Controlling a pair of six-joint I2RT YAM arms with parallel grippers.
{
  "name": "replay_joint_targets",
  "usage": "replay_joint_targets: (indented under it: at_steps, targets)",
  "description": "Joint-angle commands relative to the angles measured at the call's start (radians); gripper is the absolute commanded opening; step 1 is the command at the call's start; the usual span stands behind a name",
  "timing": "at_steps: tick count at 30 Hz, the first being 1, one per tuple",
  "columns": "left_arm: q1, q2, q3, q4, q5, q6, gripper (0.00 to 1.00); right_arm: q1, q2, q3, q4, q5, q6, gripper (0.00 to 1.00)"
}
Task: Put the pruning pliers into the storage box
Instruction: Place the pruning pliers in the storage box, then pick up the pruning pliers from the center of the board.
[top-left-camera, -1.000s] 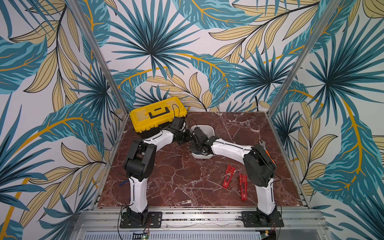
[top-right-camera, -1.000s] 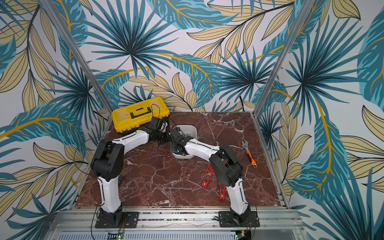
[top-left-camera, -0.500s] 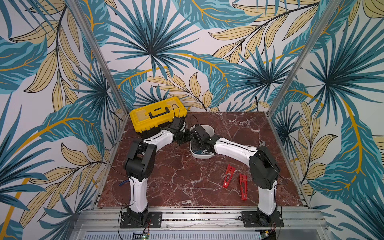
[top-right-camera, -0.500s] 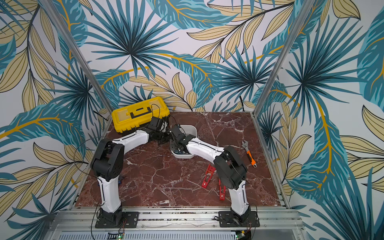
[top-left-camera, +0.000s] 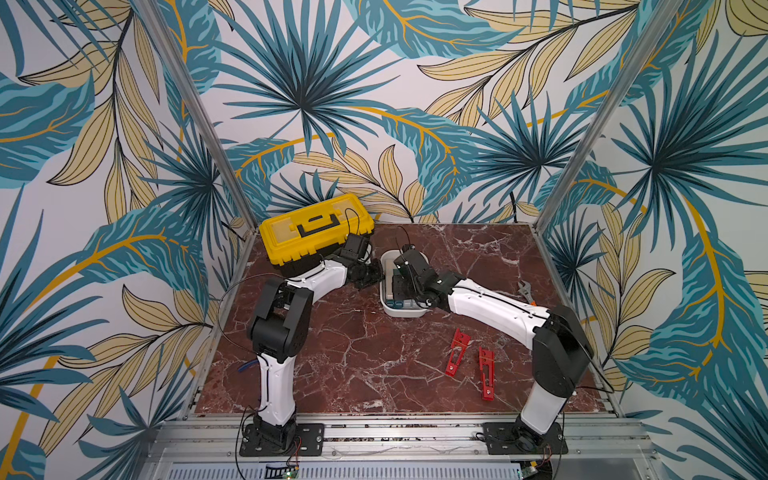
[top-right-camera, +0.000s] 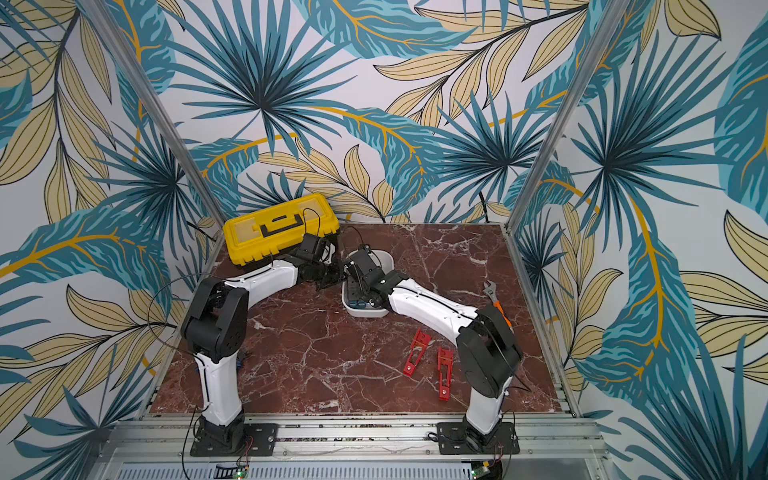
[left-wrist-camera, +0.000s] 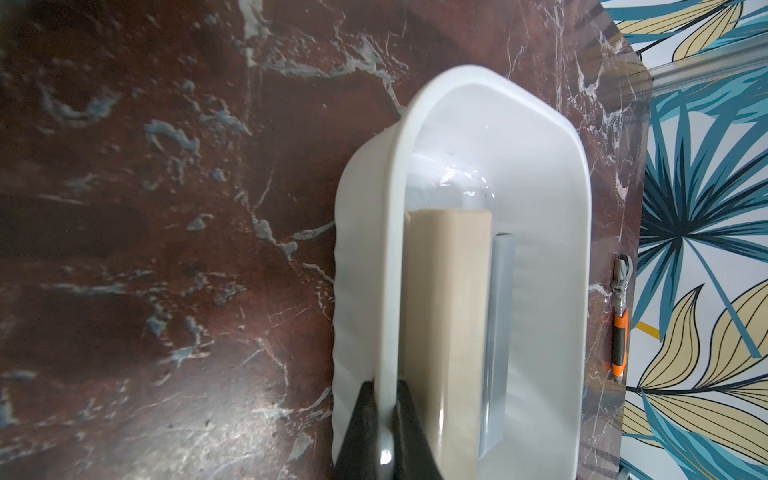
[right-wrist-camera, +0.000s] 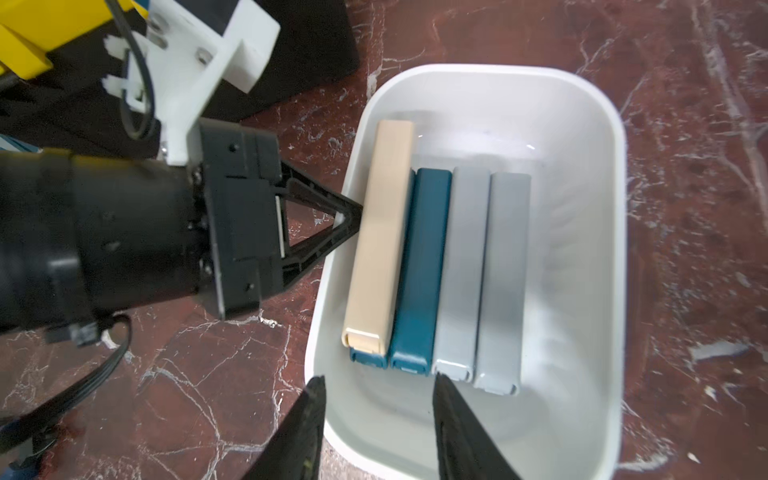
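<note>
Toolbox (top-left-camera: 313, 235) is set beside box (right-wrist-camera: 619, 249); wrench (top-right-camera: 492, 293) lies apart. Left pincer (left-wrist-camera: 385, 388) is clamped on box rim; right pincer (right-wrist-camera: 379, 380) part-open, empty.

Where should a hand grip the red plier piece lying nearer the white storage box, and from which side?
Probably across its narrow width near mid-length, from straight above: the red plier piece lies flat on the table, long and slim, both long edges free, clear of its red neighbour.

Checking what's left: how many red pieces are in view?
2. One red piece lies on the table, nearer the storage box; the other red piece lies beside it, apart. None seen in the box.
</note>
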Motion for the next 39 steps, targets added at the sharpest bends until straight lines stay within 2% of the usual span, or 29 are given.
replay_joint_targets:
  at_steps: [1, 11, 19, 25, 29, 32, 36, 39]
  targets:
    - [-0.003, -0.015, 0.050, 0.063, 0.040, 0.004, 0.00, 0.006, -0.068, -0.076, -0.034, 0.039, 0.026, 0.45]
    - [-0.003, -0.015, 0.053, 0.067, 0.040, 0.007, 0.00, 0.023, -0.303, -0.328, -0.129, 0.102, 0.182, 0.46]
    - [-0.003, -0.015, 0.049, 0.079, 0.044, 0.005, 0.00, 0.131, -0.500, -0.525, -0.257, 0.148, 0.399, 0.45]
    - [-0.003, -0.013, 0.047, 0.086, 0.051, 0.010, 0.00, 0.194, -0.598, -0.594, -0.372, 0.186, 0.522, 0.45]
    - [-0.003, -0.015, 0.036, 0.097, 0.056, 0.007, 0.00, 0.209, -0.635, -0.654, -0.383, 0.175, 0.589, 0.45]
    - [-0.003, -0.015, 0.033, 0.104, 0.059, 0.001, 0.00, 0.209, -0.648, -0.703, -0.321, 0.185, 0.595, 0.47]
    - [-0.004, -0.012, 0.041, 0.102, 0.064, 0.005, 0.00, 0.208, -0.591, -0.713, -0.312, 0.202, 0.619, 0.50]
    - [-0.003, -0.019, 0.032, 0.097, 0.055, 0.008, 0.00, 0.207, -0.544, -0.739, -0.233, 0.186, 0.632, 0.50]
